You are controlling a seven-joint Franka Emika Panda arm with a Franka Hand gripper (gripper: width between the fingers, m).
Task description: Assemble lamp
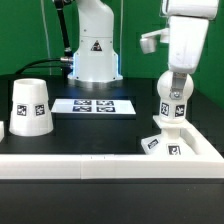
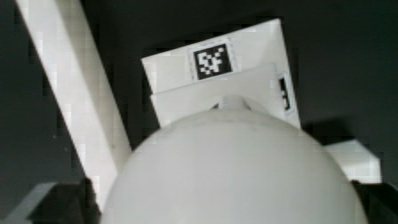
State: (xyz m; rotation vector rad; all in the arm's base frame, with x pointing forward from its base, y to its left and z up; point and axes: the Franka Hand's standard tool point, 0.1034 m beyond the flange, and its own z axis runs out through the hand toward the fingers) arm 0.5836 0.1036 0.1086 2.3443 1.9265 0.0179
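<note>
Three white plastic lamp parts on the black tabletop. Ball-topped tagged bulb upright on the flat square tagged base, in the corner formed by the long white rails, at the exterior view's right. Directly above the bulb, the pincer, fingers spread wide on either side of the rounded top, clamped on nothing. Large tagged truncated-cone shade well apart at the exterior view's left. Marker board flat between shade and bulb. Through the wrist view, bulb dome close below, base tag beyond.

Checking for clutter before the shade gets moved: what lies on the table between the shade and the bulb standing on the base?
Only the marker board, flat on the dark table, lies between shade and bulb on its base; the exterior view shows this.
</note>
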